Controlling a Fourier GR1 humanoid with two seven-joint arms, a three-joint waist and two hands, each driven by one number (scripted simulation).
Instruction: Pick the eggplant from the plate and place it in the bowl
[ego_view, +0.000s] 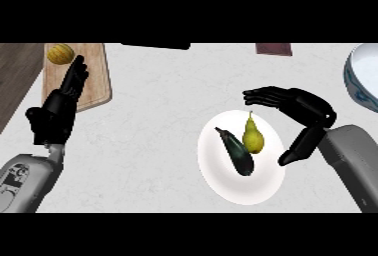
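A dark eggplant (238, 153) lies on the white plate (229, 187) near the middle of the counter, touching a yellow pear (253, 137) on its right. My right hand (304, 111) hovers at the plate's upper right edge, open, fingers arched toward the left above the pear and thumb pointing down beside the plate. It holds nothing. The bowl (361, 75), white with a blue pattern, is cut off at the far right. My left hand (60, 106) rests open at the left, fingers up, over the cutting board's edge.
A wooden cutting board (94, 75) lies at the upper left with a small yellow melon-like fruit (60, 54) on it. A dark object (156, 46) and a reddish-brown item (274, 49) sit along the far edge. Dark wood shows at the far left.
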